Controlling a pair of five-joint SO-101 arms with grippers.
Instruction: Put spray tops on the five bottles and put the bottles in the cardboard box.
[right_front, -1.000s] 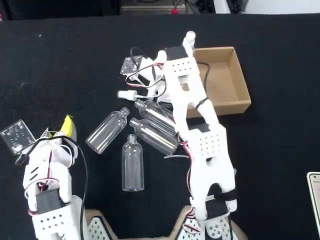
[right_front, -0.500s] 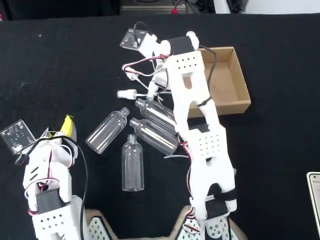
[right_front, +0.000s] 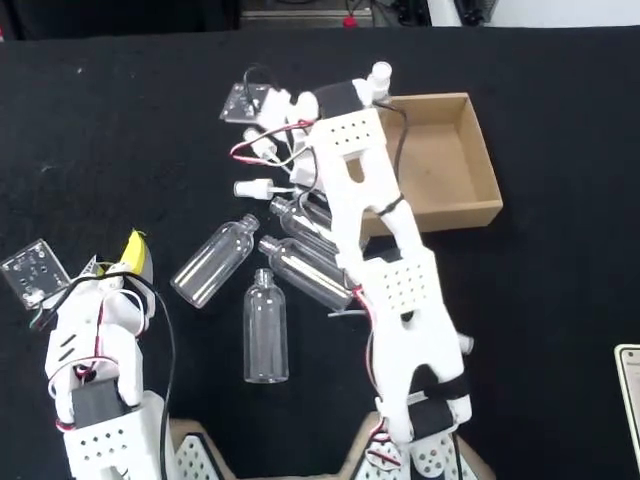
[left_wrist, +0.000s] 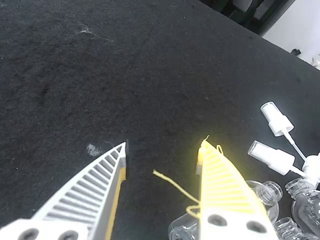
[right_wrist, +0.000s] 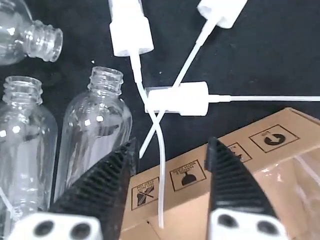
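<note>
Right wrist view — right claw (right_wrist: 171, 145) spread wide over cardboard box (right_wrist: 240, 165).

Box (right_front: 440, 160) on the bench (right_front: 560, 300), toward its far side. Left of the box, off its front corner, four bottles (right_front: 265, 325) lie clustered on the bench. Three tops (right_wrist: 177, 98) lie crossed just beside the box's left wall; a further top (right_front: 378, 75) sits at its back-left corner. Right tool (right_wrist: 171, 144) over the left wall; left tool (left_wrist: 164, 145) well left of the box, nearer the front.

four boxed handling pictograms (right_wrist: 185, 175), printed on cardboard box (right_wrist: 287, 150) wall
</note>
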